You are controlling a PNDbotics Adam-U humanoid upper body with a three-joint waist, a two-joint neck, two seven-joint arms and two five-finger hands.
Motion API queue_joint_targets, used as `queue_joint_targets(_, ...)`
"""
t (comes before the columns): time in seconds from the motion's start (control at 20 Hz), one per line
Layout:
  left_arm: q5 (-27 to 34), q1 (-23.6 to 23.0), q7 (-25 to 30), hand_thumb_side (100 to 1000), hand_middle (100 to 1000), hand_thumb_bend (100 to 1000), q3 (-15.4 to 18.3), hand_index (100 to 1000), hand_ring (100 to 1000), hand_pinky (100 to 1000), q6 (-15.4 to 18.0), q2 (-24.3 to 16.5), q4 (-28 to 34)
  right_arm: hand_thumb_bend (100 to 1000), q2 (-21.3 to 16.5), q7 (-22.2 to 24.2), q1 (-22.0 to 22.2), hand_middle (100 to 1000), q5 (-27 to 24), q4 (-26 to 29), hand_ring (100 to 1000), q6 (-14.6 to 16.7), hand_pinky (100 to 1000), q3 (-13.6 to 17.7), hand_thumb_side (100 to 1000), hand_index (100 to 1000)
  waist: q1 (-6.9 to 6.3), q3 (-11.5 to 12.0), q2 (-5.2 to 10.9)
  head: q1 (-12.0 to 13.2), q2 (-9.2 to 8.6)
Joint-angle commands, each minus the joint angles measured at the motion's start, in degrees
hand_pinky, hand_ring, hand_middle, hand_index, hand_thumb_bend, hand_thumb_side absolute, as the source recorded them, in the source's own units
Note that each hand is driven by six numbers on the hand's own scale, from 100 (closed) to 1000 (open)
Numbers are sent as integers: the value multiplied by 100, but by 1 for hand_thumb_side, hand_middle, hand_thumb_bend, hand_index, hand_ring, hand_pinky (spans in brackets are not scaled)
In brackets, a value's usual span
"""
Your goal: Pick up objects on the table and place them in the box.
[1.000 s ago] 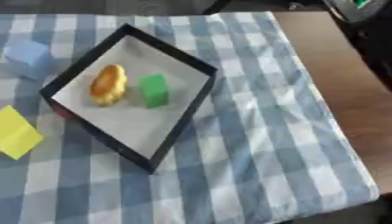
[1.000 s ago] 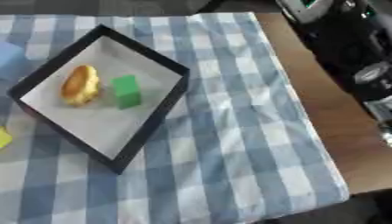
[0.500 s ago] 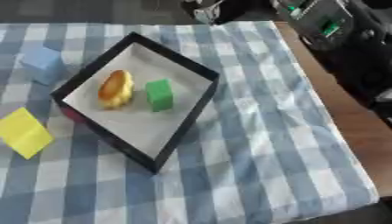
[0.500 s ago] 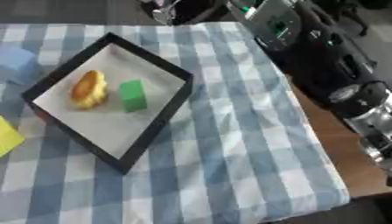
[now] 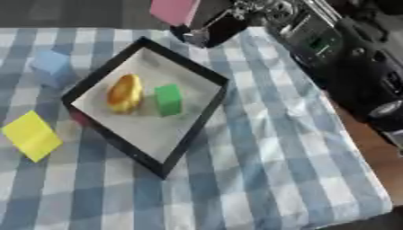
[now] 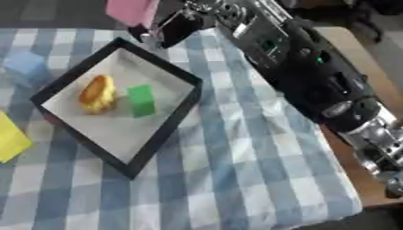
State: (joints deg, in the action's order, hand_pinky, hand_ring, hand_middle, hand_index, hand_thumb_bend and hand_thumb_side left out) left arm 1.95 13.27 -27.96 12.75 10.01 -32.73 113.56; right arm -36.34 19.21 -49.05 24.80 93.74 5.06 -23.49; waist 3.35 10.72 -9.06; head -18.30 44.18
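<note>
Checked cloth (image 5: 260,148), no legible writing

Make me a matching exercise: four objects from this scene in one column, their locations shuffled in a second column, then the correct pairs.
Objects:
1. green block
2. blue block
3. yellow block
4. pink block

Locations:
A. on the checked cloth, beyond the box's left corner
B. held up by the right hand, above the box's far corner
C. inside the black box, beside the orange-yellow item
D. on the cloth, nearer the camera, left of the box

Pairs: 1-C, 2-A, 3-D, 4-B
</note>
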Motion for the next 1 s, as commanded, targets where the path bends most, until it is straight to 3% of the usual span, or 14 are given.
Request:
queue_joint_targets(0.05,2,115,72,677,733,100,9,858,761,838,-12,-178,103,100,33,33,-50,581,126,-125,715,4,771,19,100,697,47,31,126,-50,-6)
queue_joint_targets(1.0,118,295,350,692,718,100,-143,860,753,838,-94,-6,103,100,478,176,252,555,1129,-764,712,528,760,-333,172,703,145,296,-86,-401,-6)
